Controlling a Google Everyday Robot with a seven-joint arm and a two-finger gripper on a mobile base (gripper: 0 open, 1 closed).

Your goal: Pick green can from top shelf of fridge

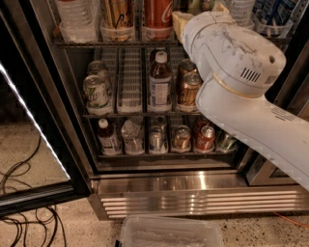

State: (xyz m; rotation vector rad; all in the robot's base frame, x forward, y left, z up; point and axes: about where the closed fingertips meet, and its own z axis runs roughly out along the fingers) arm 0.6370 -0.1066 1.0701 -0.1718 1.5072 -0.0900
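Gripper (pixel 182 21) up at top shelf (pixel 96 43) of fridge (pixel 193 193), right of red can (pixel 157 17); mostly behind arm. Grip state: part open.

One pincer (pixel 180 21) at the top shelf (pixel 96 43); below, two gold cans (pixel 188 90), two pale-green cans (pixel 96 91).

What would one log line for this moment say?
gripper: up at top shelf, right of red can | green can: not clearly in view | fridge: door open
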